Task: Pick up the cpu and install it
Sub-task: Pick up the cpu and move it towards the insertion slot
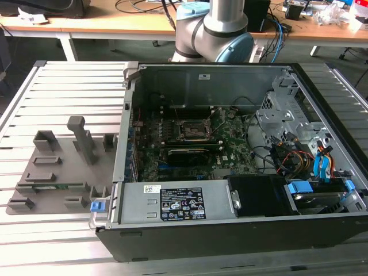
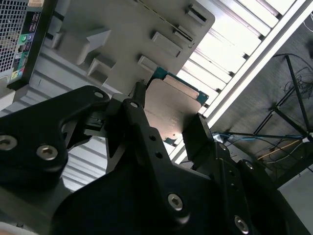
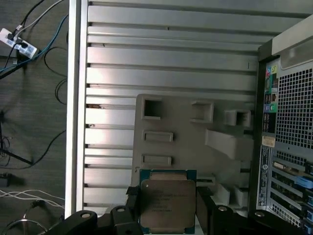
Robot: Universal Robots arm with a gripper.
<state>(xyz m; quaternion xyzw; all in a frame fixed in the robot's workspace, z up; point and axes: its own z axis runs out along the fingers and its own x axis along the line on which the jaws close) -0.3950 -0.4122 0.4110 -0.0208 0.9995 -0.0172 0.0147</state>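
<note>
The cpu (image 3: 167, 204), a flat square chip with a silvery top and a green rim, sits between my gripper's (image 3: 167, 208) black fingers (image 3: 131, 196), which are shut on its two opposite edges. In the second wrist view the cpu (image 2: 172, 108) shows from another angle, gripped by my gripper (image 2: 168, 117) above the grey fixture plate (image 2: 122, 29). The plate's slots look small behind the chip, so it is held clear of the plate. In the exterior view, the black socket frame (image 1: 194, 131) lies on the motherboard (image 1: 230, 155) inside the open computer case.
The grey fixture plate (image 1: 57, 167) with raised holders stands on the slatted metal table at the exterior view's left of the case (image 1: 123, 172). A long black card (image 1: 187, 155) lies just below the socket. Cables and drive bays fill the case's right side. The arm's base (image 1: 215, 34) stands behind the case.
</note>
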